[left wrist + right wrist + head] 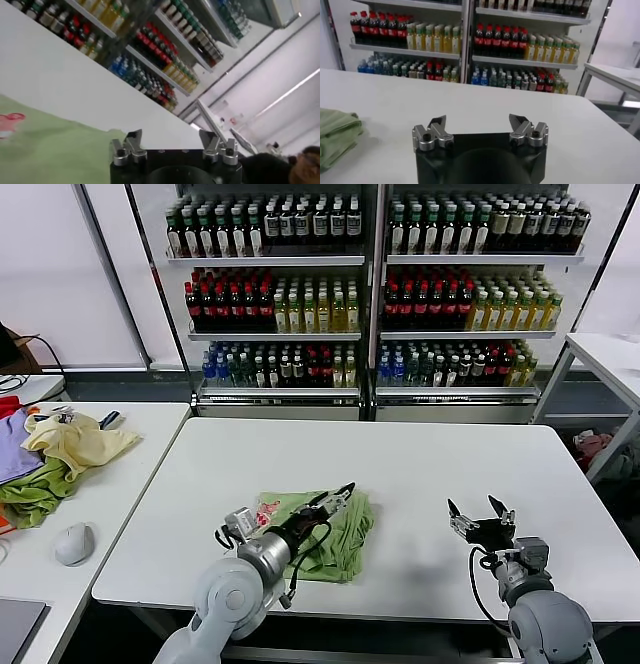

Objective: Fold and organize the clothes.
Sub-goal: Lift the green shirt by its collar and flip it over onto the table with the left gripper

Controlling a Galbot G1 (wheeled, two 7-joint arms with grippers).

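The clothes, one light green T-shirt (340, 539), lie folded into a small bundle near the front edge of the white table (420, 454), with a red-and-white print (268, 508) showing at its left end. My left gripper (335, 496) hovers well above the bundle's top, open, nothing between its fingers. In the left wrist view the green cloth (55, 150) and its red print (10, 122) lie beside the open left gripper (171, 137). My right gripper (474, 506) rests open at the front right of the table, apart from the shirt. In the right wrist view the right gripper (477, 122) is empty and the shirt (335, 132) lies off to one side.
A side table on the left holds a pale yellow garment (75, 439), a darker green one (35, 494), a purple one (12, 452) and a grey mouse (73, 542). Bottle shelves (370, 284) stand behind the table. Another white table (610, 349) stands at the far right.
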